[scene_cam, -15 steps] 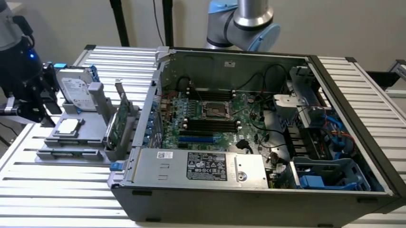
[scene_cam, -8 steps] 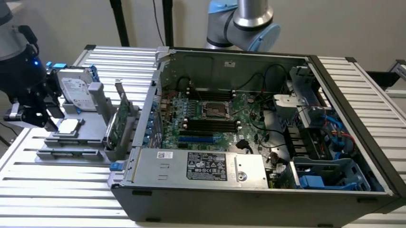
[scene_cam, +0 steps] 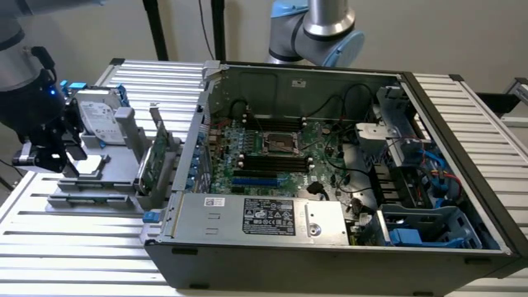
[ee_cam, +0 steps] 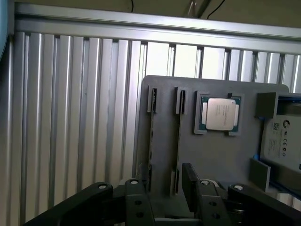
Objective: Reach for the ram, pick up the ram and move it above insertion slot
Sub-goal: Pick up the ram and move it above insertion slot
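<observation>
My gripper (ee_cam: 163,194) hangs open over the grey holder plate (ee_cam: 221,160), its dark fingers (ee_cam: 190,186) straddling two long narrow slots. The ram shows only edge-on as a thin dark strip (ee_cam: 151,141) in one slot; I cannot tell whether the second slot (ee_cam: 178,141) holds one too. Nothing is between the fingers. In the exterior view the gripper (scene_cam: 48,156) is at the exterior view's left, low over the holder (scene_cam: 99,179). The black memory slots (scene_cam: 276,162) lie on the motherboard inside the open computer case (scene_cam: 330,247).
On the holder are a silver processor (ee_cam: 220,114), a hard drive with blue rails (scene_cam: 93,116), and a wider green card with a bracket (scene_cam: 153,159) upright next to the case wall. Ribbed aluminium table (scene_cam: 74,247) surrounds everything. A second arm (scene_cam: 326,28) stands behind the case.
</observation>
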Tool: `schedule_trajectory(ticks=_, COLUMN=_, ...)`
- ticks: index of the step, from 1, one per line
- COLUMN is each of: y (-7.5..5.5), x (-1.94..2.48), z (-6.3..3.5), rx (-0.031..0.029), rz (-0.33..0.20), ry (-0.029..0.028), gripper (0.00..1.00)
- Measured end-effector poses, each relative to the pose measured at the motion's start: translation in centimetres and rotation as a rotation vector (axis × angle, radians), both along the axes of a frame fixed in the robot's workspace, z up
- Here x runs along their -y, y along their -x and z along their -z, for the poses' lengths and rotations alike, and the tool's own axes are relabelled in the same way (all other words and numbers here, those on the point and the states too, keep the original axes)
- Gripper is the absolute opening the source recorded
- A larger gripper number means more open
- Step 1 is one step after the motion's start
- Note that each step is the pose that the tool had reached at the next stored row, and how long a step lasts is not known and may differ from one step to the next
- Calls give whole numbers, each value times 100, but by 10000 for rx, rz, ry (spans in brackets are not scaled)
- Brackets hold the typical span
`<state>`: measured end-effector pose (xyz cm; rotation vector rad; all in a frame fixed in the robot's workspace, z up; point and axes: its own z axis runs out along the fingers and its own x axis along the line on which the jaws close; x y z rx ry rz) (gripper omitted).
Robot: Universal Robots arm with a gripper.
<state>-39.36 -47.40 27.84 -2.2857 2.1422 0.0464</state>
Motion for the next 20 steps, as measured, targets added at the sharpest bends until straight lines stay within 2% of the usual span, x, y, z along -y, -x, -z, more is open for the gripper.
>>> schedule_trajectory(ticks=4, y=0, x=20, z=74, rx=1, rz=3, ry=-1, gripper=42)
schedule_trajectory(ticks=11, y=0, x=86, z=201, rx=0, rz=119, ry=0, gripper=42)
schedule_trajectory(ticks=20, y=1, x=115, z=365, rx=1, rz=136, ry=-1, gripper=42)
